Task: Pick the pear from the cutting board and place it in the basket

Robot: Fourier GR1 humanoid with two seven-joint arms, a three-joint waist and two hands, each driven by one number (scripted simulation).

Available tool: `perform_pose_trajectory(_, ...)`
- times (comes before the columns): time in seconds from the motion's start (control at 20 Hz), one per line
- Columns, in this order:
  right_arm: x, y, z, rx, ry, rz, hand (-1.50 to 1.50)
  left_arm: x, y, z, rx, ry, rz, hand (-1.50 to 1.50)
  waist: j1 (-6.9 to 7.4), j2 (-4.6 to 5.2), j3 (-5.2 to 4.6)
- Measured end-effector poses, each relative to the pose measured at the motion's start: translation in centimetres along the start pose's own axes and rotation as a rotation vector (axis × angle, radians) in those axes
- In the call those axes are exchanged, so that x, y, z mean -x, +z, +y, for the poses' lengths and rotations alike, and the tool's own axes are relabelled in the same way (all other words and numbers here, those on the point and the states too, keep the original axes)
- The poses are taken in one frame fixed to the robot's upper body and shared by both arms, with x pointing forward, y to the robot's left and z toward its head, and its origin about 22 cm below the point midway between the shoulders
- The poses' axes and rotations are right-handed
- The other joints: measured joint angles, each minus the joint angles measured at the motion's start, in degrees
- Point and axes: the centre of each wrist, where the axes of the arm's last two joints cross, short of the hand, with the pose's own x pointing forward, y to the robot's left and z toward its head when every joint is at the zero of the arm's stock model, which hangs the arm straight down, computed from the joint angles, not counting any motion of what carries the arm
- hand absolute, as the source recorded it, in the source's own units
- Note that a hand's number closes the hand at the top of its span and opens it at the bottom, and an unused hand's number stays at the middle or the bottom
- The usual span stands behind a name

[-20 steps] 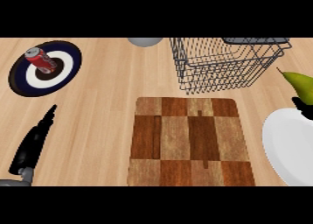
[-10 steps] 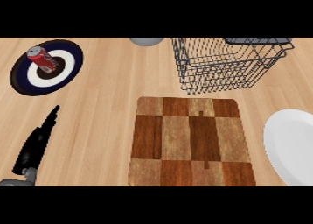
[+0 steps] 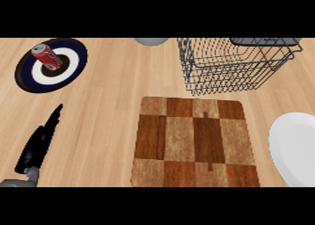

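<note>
Pale wooden surface point(image 3: 108, 110) fills the head view, carrying a checkered cutting board point(image 3: 194, 143), bare on top, and a wire basket point(image 3: 235, 63) just beyond it. No pear shows anywhere, nor the right hand, so placement can't be judged; lowering well inside the basket's rim would be wise. Left hand point(image 3: 40, 140) lies at lower left, fingers straight, holding nothing.

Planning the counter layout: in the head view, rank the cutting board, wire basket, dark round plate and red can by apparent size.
1. Checkered wooden cutting board
2. Wire basket, partly cut off
3. Dark round plate
4. Red can
</note>
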Motion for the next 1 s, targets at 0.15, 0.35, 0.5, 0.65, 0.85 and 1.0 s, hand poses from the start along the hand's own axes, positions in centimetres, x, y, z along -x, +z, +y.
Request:
perform_pose_trajectory(0.15,-0.7,-1.2,0.8,-0.030,-0.032,-0.007,1.50,0.1,-0.3,-0.1,0.003,0.005,0.003,0.00,0.12,0.05,0.00)
perform_pose_trajectory(0.35,-2.5,-2.9,2.5,-0.077,-0.044,-0.011,1.50,0.2,-0.1,-0.6,0.008,0.004,-0.005,0.00,0.38,0.08,0.00)
perform_pose_trajectory(0.5,-3.8,-4.0,4.1,-0.103,-0.043,-0.010,1.50,0.1,-0.6,-0.1,0.009,-0.002,-0.007,0.00,0.22,0.08,-0.01)
perform_pose_trajectory(0.65,-4.6,-5.1,6.4,-0.122,-0.032,0.002,1.50,0.3,-0.9,-0.2,0.009,-0.002,-0.004,0.00,0.24,0.11,0.00)
perform_pose_trajectory(0.85,-5.7,-6.8,9.0,-0.133,-0.002,0.030,1.50,0.1,-0.3,-0.4,0.007,0.003,-0.003,0.00,0.33,0.09,0.01)
perform_pose_trajectory(1.0,-6.3,-7.8,10.4,-0.126,0.038,0.059,1.50,-0.3,-0.6,0.1,0.008,-0.001,-0.005,0.00,0.25,0.10,0.01)
